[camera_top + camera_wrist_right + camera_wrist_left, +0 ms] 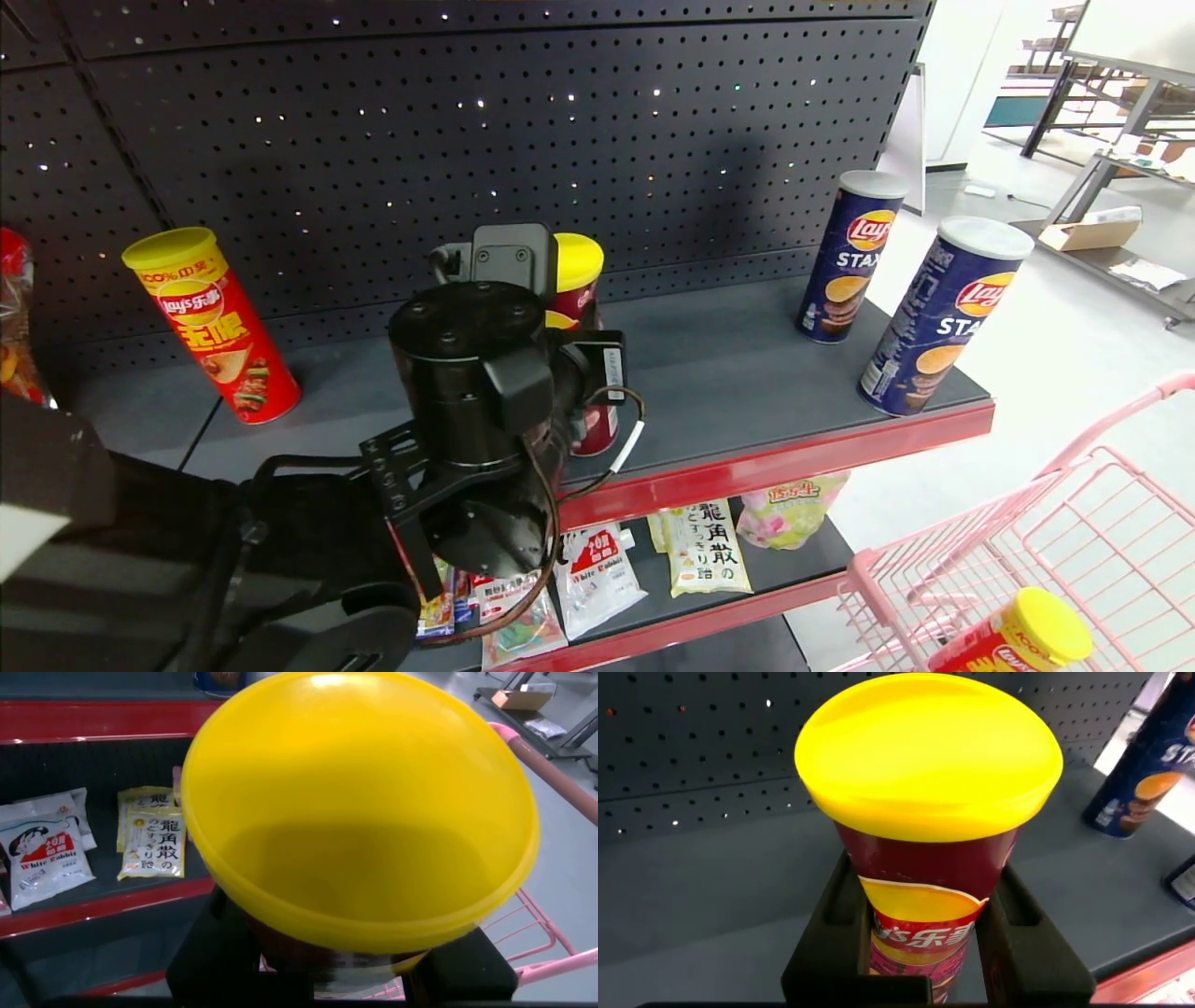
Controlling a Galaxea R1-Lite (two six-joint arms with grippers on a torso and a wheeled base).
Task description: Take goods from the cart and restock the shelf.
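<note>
Left gripper (938, 961): fingers pressed against both sides of a yellow-lidded red can (926, 765). This can stands upright on the upper shelf (728, 373), at the centre of the head frame.

Right gripper (341, 971): clamped on a second yellow-lidded can (360, 803), which is in front of the pink cart (934, 527), out of the head frame.

Also on the upper shelf:
- a third red can (215, 327) at the left
- a blue can (850, 257) at the right
- another blue can (943, 317) beside it, at the shelf's right edge

Snack bags (709, 551) lie on the lower shelf (803, 560).
</note>
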